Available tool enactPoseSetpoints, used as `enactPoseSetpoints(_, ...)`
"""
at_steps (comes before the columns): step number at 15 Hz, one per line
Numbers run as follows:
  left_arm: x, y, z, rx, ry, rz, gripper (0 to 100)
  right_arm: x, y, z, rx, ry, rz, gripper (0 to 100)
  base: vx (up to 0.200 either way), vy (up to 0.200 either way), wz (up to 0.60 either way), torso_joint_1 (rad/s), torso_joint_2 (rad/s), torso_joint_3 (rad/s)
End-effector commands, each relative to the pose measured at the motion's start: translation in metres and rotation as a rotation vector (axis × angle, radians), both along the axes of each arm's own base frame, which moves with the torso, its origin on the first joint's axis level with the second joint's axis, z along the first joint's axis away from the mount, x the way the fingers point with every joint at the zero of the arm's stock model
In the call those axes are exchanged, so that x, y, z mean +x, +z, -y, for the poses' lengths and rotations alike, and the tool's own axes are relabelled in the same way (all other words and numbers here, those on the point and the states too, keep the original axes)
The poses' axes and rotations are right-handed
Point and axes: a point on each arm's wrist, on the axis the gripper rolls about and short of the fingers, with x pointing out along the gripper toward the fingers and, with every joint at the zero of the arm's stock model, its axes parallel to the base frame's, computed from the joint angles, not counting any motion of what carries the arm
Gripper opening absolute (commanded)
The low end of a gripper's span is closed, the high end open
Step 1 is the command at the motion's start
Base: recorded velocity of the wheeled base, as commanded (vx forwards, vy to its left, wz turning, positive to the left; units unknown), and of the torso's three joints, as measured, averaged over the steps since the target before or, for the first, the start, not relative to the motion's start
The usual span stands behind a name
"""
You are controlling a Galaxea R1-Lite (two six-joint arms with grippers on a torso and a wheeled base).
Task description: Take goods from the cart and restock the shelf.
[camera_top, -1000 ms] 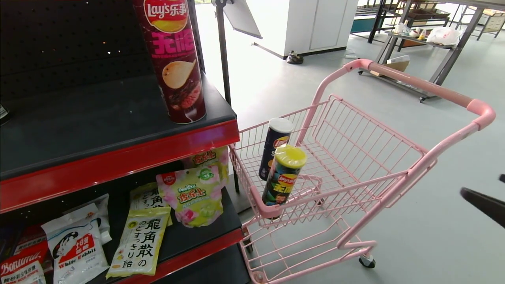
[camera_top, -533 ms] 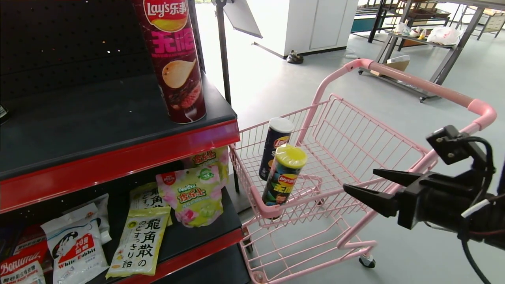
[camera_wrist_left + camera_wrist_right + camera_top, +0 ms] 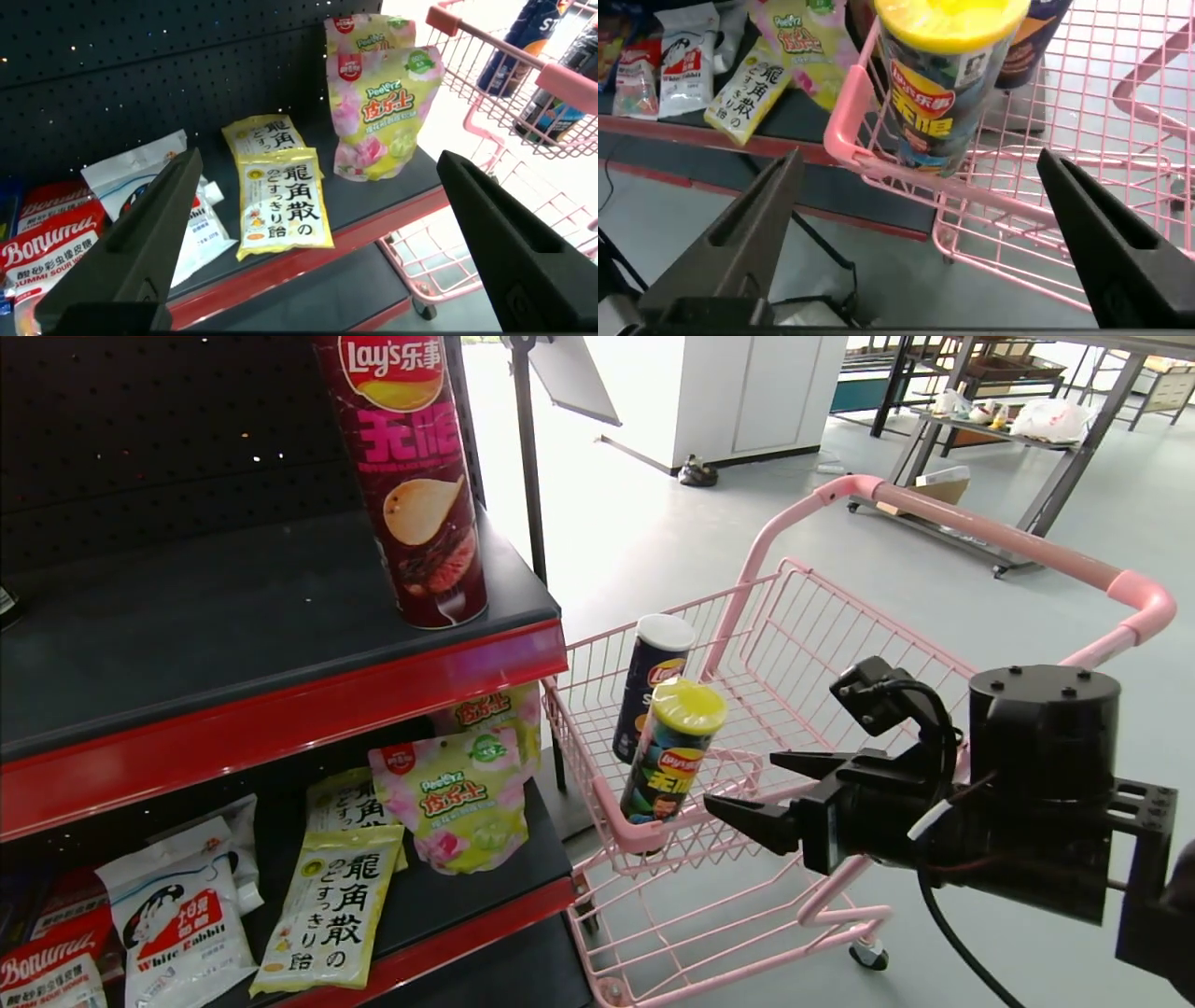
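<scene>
Looks like a shop corner staged in a workshop hall. Near left: black metal shelf with red front edges (image 3: 280, 717), black pegboard back (image 3: 168, 420), flat bags of sweets (image 3: 331, 905), tall maroon crisp tube (image 3: 415, 504). Right: pink wire shopping cart (image 3: 980, 527). Far: steel-framed workbenches (image 3: 1088, 434), white cabinet (image 3: 747, 392), bare grey floor (image 3: 644, 541).

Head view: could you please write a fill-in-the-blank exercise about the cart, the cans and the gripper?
1. The pink cart holds ___ cans.
2. The can nearest the right gripper has a ___ lid.
3. This gripper, pointing at that can, is ___.
Missing words: two; yellow; open.
</scene>
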Motion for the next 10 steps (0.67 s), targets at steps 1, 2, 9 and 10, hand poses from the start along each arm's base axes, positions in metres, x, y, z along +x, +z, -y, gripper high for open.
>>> enactPoseSetpoints(1,0.000,0.000,0.000,0.000,0.000,0.000,100,0.013,-0.006,-0.010,-0.011,0.004,-0.017,100,0.000,0.000,0.00,0.000,0.00,0.000)
enactPoseSetpoints(2,0.000,0.000,0.000,0.000,0.000,-0.002,100,0.021,-0.009,-0.015,-0.012,0.003,-0.022,100,0.000,0.000,0.00,0.000,0.00,0.000)
enactPoseSetpoints(9,0.000,0.000,0.000,0.000,0.000,-0.002,100,0.052,-0.027,-0.035,-0.002,-0.008,0.005,100,0.000,0.000,0.00,0.000,0.00,0.000)
enactPoseSetpoints(10,0.000,0.000,0.000,0.000,0.000,-0.002,100,0.057,-0.028,-0.037,-0.003,-0.021,0.009,100,0.000,0.000,0.00,0.000,0.00,0.000)
